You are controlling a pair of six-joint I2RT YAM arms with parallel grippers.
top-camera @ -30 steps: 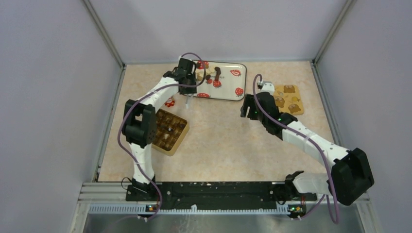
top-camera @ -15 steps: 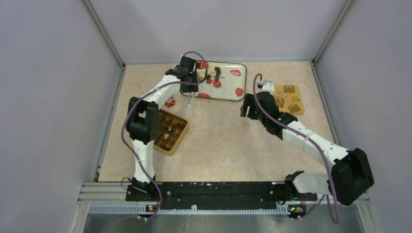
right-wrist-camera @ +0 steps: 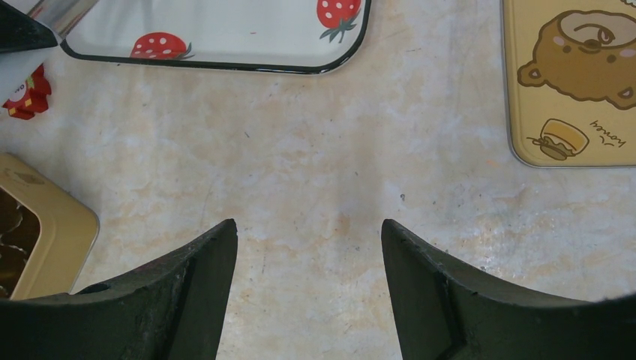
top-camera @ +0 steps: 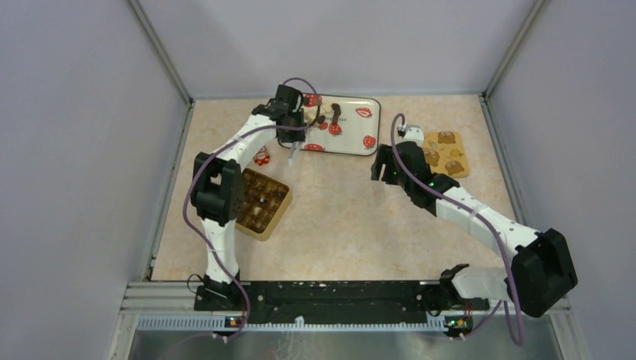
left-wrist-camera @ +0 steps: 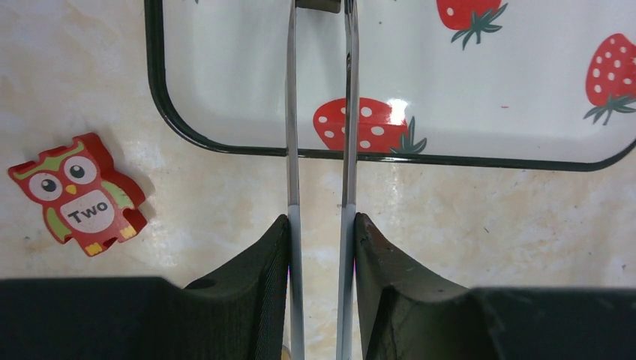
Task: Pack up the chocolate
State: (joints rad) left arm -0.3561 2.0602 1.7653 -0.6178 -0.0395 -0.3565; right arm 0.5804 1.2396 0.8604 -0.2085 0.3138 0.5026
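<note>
"Two" on owl [left-wrist-camera: 79,193]; "honey" on lid [right-wrist-camera: 570,82]

1. The table [right-wrist-camera: 315,150] top is matt, mottled beige like stone-look laminate, with small dark scuffs.
2. The tray [left-wrist-camera: 465,97] is glossy white, enamel-like, with a smooth black rim and a bright glare spot.
3. The tweezers [left-wrist-camera: 292,135] are bare polished metal.
4. The left gripper [left-wrist-camera: 321,225] and the right gripper [right-wrist-camera: 309,225] have fingers of matt black plastic. The left ones are finely ridged.
5. The owl block [left-wrist-camera: 79,193] looks painted, with a slight sheen.
6. The lid [right-wrist-camera: 577,112] is smooth, satin yellow, printed.
</note>
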